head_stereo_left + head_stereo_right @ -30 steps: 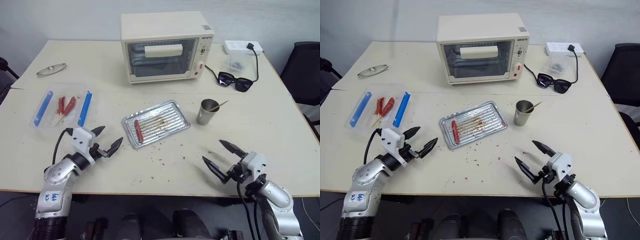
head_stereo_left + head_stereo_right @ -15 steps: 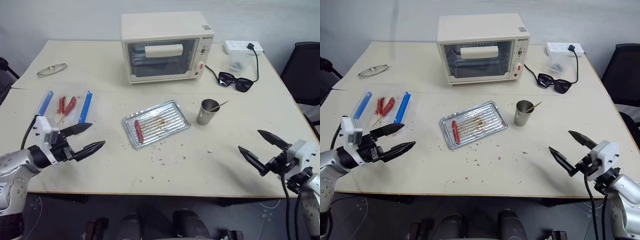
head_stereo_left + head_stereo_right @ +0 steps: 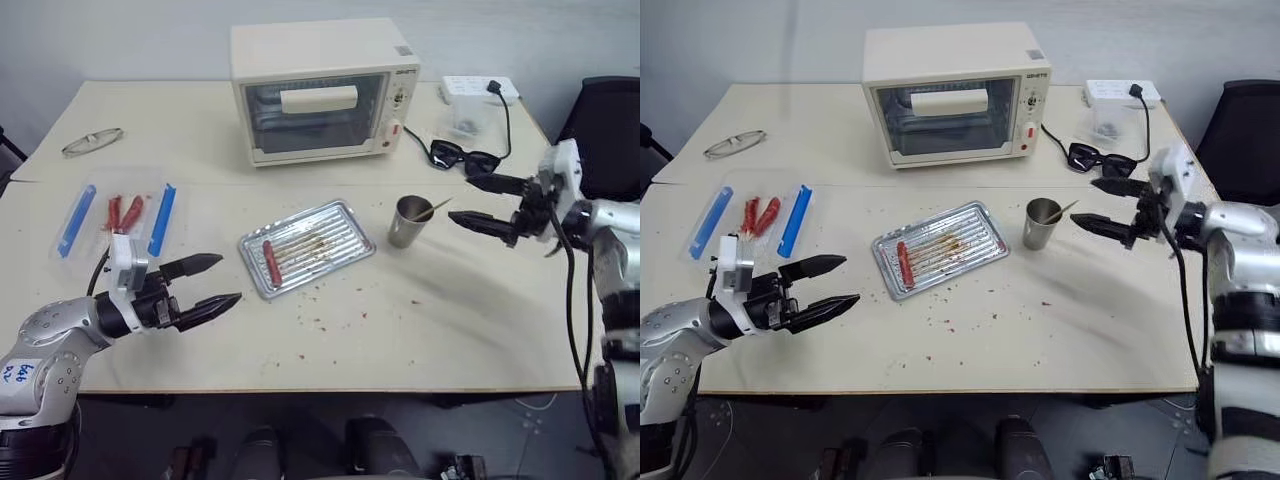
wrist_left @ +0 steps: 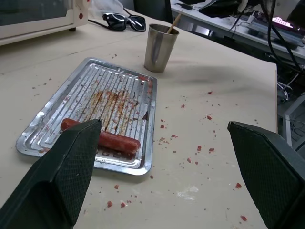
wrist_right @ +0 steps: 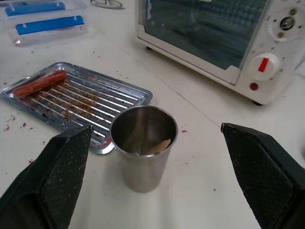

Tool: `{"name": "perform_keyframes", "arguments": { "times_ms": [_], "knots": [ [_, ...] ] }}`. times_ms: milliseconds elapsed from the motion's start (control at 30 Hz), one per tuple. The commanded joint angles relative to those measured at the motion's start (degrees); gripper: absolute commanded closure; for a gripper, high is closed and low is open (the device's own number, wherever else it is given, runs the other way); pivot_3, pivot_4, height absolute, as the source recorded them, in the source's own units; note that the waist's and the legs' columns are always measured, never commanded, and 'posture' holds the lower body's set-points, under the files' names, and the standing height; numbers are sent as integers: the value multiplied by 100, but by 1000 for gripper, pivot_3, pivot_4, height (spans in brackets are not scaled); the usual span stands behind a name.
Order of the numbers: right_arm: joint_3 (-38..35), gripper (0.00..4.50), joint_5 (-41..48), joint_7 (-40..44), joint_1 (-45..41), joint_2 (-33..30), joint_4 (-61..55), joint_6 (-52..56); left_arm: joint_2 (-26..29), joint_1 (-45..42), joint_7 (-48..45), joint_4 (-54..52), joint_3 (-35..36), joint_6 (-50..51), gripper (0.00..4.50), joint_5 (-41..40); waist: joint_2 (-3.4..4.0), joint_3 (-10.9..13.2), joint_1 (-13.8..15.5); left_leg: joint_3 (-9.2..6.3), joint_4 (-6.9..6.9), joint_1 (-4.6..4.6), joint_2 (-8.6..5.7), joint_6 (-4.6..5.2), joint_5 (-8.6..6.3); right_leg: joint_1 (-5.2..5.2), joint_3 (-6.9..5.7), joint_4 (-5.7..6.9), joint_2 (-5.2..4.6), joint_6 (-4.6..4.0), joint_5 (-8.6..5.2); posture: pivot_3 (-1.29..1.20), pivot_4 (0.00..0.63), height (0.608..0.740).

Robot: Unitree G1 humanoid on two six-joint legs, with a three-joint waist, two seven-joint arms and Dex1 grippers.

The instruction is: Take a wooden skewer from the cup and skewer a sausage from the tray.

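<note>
Left eye view, contents of my table (image 3: 330,330), itemised.

Tray (image 3: 320,225): ribbed silver metal, crumbed and stained, lying at an angle near the table's middle. Sausage (image 3: 269,262): one, red, lying in the tray along its end nearest my left arm. Cup (image 3: 407,221): plain steel, upright, just beside the tray on my right side, apart from it. Wooden skewer (image 3: 436,209): one, standing in the cup, its tip leaning out over the rim toward my right.

My left gripper (image 3: 216,284): fingers spread wide, holding nothing, hovering above the table near the tray's sausage end. My right gripper (image 3: 473,203): fingers likewise spread, empty, pointing at the cup from my right, near the skewer's tip without touching.

Other items: toaster oven (image 3: 318,89) behind the tray; clear plastic box (image 3: 118,213) with blue edges holding two skewered sausages, on my left; sunglasses (image 3: 462,158) behind the cup; crumbs scattered around the tray.
</note>
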Motion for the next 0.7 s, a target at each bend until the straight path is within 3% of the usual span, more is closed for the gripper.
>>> {"name": "perform_keyframes", "arguments": {
  "times_ms": [33,67,167,567,700],
  "knots": [
    [306,0,-488,456,-458,16,643,-200,-30,75,80,-269,124,-149,15,27,0,0,1,0,0,-2,0,0,0,0,-1,0,-1,1,0,0,150,740],
    [359,0,-588,522,-573,40,820,-304,-43,116,98,-299,139,-158,15,29,0,0,2,0,2,-3,-1,2,-1,0,-1,1,-2,1,0,0,150,740],
    [426,550,-813,601,-884,140,1264,-576,-89,266,171,-404,191,-187,0,30,0,0,-11,1,4,-4,-3,2,-1,0,0,0,-4,2,1,0,150,740],
    [240,4468,-1082,638,-1268,413,1860,-1063,-159,434,319,-502,231,-257,0,53,0,0,-30,4,5,-2,0,-1,0,-2,2,5,-2,2,1,0,150,740],
    [187,4468,-1123,650,-1457,335,1919,-1121,-163,396,307,-448,226,-306,0,75,1,1,-30,4,6,-2,0,-1,0,-2,2,6,-2,2,1,0,150,740]
  ]
}}
